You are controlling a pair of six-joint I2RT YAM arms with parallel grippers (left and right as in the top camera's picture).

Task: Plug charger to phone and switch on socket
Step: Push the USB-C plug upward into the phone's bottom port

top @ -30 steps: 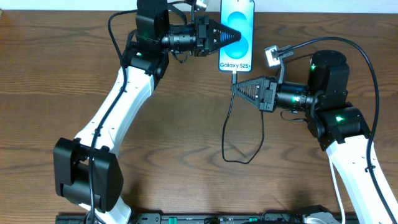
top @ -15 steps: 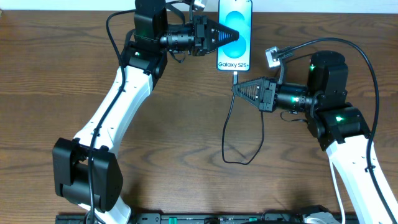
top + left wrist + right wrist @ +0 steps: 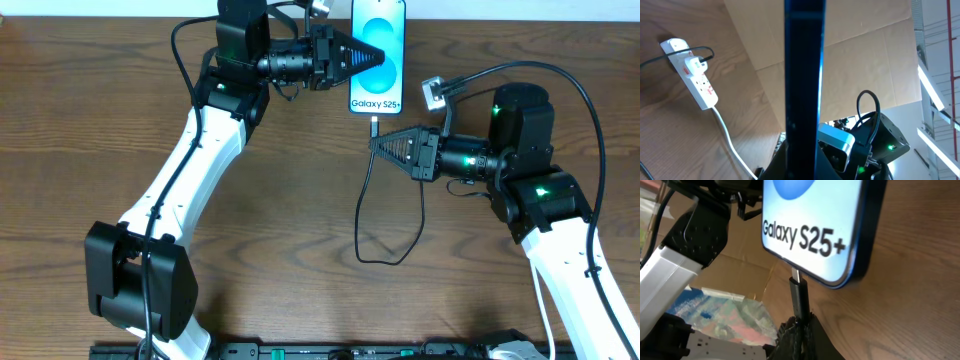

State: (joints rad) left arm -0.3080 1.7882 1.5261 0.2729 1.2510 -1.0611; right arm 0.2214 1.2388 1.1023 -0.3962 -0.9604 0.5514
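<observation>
On the wooden bench [image 3: 90,130], the left pincer [image 3: 383,57] reaches in from the left and pinches the phone [image 3: 379,40] — the Galaxy S25+ with its blue screen, held at the far edge of the bench with its white band facing the near side. In the left wrist view the phone runs edge-on as a dark vertical bar between the fingers, and the white socket [image 3: 691,75] lies far off on the bench with a plug seated in it and its thick white cord trailing away.

Just below the phone's bottom edge, the right pincer [image 3: 374,142] is pressed together on the charger [image 3: 365,215], gripping it right behind the connector. The right wrist view shows the metal tip [image 3: 796,274] just short of the phone's port. The black cable loops down across the bench and back up toward the right arm.
</observation>
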